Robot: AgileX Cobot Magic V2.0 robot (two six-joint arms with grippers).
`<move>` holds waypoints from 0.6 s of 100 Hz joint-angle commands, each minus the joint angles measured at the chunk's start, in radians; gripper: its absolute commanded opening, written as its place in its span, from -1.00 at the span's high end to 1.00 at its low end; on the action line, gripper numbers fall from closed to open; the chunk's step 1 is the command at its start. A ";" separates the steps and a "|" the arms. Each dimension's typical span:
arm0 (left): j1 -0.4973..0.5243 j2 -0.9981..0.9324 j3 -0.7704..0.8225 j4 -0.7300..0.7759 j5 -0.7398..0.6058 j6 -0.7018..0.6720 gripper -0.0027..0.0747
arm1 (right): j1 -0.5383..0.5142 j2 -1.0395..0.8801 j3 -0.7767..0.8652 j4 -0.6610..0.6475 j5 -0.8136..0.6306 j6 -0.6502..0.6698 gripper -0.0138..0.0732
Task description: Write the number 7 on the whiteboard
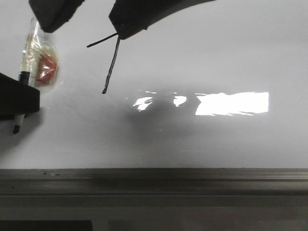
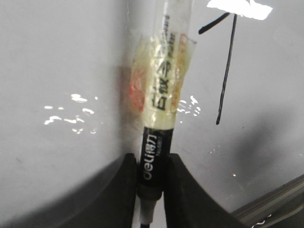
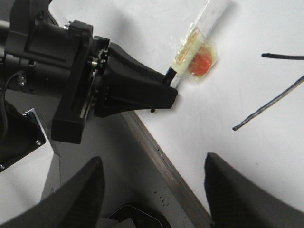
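Observation:
The number 7 (image 1: 109, 62) is a thin black figure on the whiteboard (image 1: 192, 139), with a short top stroke and a long slanted downstroke. It also shows in the left wrist view (image 2: 226, 66) and the right wrist view (image 3: 270, 107). My left gripper (image 1: 19, 103) is shut on a black marker (image 2: 161, 104) wrapped in clear tape with a red patch. It sits left of the 7, tip (image 1: 16, 127) pointing down at the board; contact cannot be told. My right gripper (image 3: 152, 164) is open and empty above the board's edge.
A grey metal rail (image 1: 154, 175) runs along the board's near edge. A bright rectangular glare (image 1: 231, 103) lies right of the 7. Two dark blurred shapes (image 1: 139, 14) hang at the top of the front view and cover the 7's corner.

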 commanded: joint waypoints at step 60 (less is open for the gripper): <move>0.000 -0.007 -0.029 -0.083 -0.102 -0.008 -0.12 | -0.006 -0.018 -0.035 -0.007 -0.063 -0.011 -0.24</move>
